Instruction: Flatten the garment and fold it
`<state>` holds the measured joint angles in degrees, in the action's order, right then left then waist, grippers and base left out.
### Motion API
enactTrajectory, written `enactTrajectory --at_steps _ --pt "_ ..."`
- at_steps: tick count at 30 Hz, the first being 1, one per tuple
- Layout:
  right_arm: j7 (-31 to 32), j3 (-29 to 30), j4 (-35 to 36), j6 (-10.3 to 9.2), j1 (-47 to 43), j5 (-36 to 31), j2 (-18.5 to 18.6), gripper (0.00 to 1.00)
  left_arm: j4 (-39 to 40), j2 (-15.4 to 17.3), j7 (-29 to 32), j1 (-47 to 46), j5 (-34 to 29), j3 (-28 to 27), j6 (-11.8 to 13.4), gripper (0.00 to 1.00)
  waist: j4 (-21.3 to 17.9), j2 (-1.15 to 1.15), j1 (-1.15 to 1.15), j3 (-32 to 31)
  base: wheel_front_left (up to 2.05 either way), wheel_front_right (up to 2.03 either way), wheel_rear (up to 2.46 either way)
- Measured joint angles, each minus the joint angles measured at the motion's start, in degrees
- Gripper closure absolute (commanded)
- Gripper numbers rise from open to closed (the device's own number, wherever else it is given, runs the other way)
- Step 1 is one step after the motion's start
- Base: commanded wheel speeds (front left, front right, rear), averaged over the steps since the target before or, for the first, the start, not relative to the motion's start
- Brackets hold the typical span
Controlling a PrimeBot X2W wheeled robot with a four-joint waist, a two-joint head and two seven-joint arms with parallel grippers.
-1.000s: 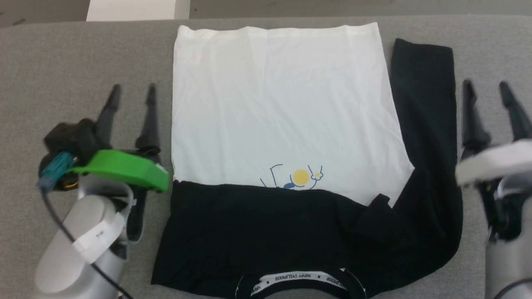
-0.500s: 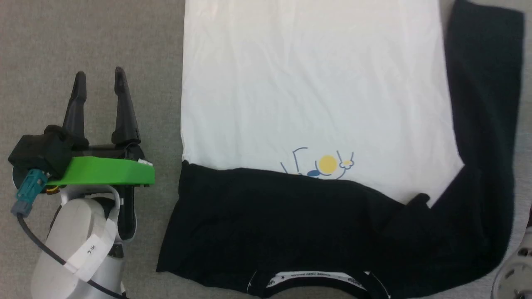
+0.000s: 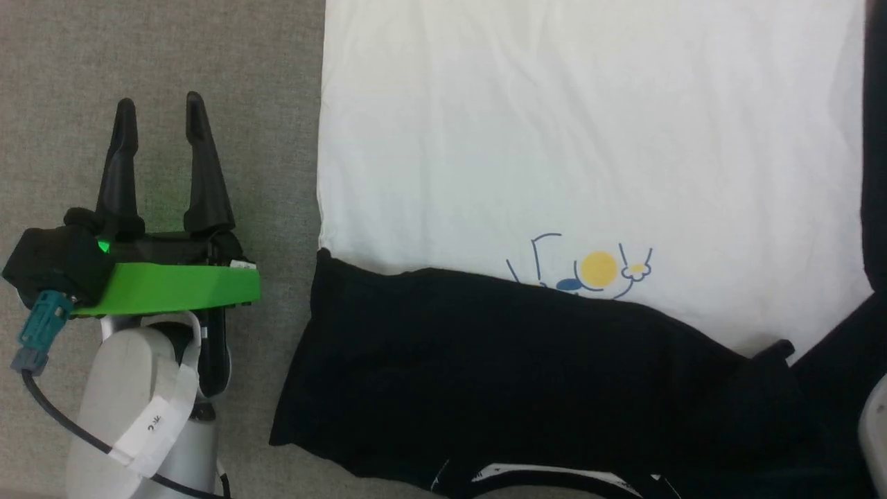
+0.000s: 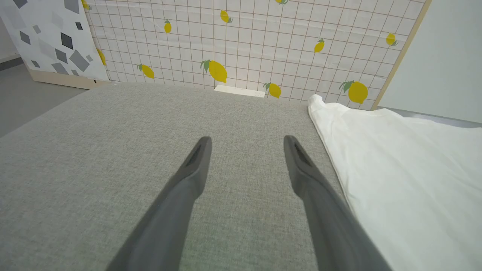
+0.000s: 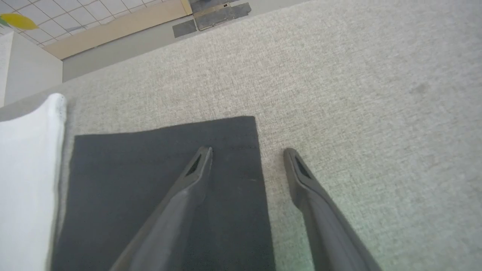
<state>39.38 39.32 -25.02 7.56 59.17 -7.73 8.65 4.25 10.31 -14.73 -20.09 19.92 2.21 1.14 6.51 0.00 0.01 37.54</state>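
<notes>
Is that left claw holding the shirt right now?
No, the left gripper stands open over the grey surface, apart from the shirt.

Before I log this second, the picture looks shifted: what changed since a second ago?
The head camera dipped closer, shifting the whole picture. The shirt lies as before, black sleeve folded across its chest. Left pincer and right pincer stayed open, holding nothing.

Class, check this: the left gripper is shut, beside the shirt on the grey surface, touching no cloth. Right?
No: the left gripper is open, fingers apart, as the left wrist view shows. The rest holds: it is beside the shirt on the grey surface, touching no cloth.
</notes>
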Motion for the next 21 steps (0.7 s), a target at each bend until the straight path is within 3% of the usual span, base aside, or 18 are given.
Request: enactTrajectory --at_steps 2,3,8,13,21 --pt "1.3 -1.1 0.5 0.00 0.3 -0.2 1.0 0.91 -0.1 -0.7 0.0 -0.1 -0.5 -0.5 -0.8 0.00 0.4 0.00 0.00 0.6 0.00 0.00 0.00" --pt "1.6 -1.9 0.7 0.00 0.3 -0.3 1.6 1.00 -0.1 -1.1 0.0 -0.1 -0.8 -0.9 -1.2 0.00 0.6 0.00 0.00 0.9 0.00 0.00 0.00" --pt "1.4 -4.8 2.1 0.00 -1.0 1.6 2.7 1.00 -1.0 -2.3 0.0 0.0 -1.5 -2.4 -2.8 0.00 0.8 0.00 0.00 0.7 0.00 0.00 0.00" --pt "-3.6 -7.8 4.3 0.00 -7.0 5.6 4.5 1.00 -3.0 -3.2 0.0 0.3 -3.2 -3.5 -4.1 0.00 0.2 0.00 0.00 -1.6 0.00 0.00 0.00" --pt "-7.9 -9.1 18.9 0.01 -21.9 12.1 7.3 1.00 -5.1 -3.5 0.0 4.4 -4.4 -5.0 -4.6 0.00 -2.4 0.00 0.00 -8.1 0.00 0.00 0.00"
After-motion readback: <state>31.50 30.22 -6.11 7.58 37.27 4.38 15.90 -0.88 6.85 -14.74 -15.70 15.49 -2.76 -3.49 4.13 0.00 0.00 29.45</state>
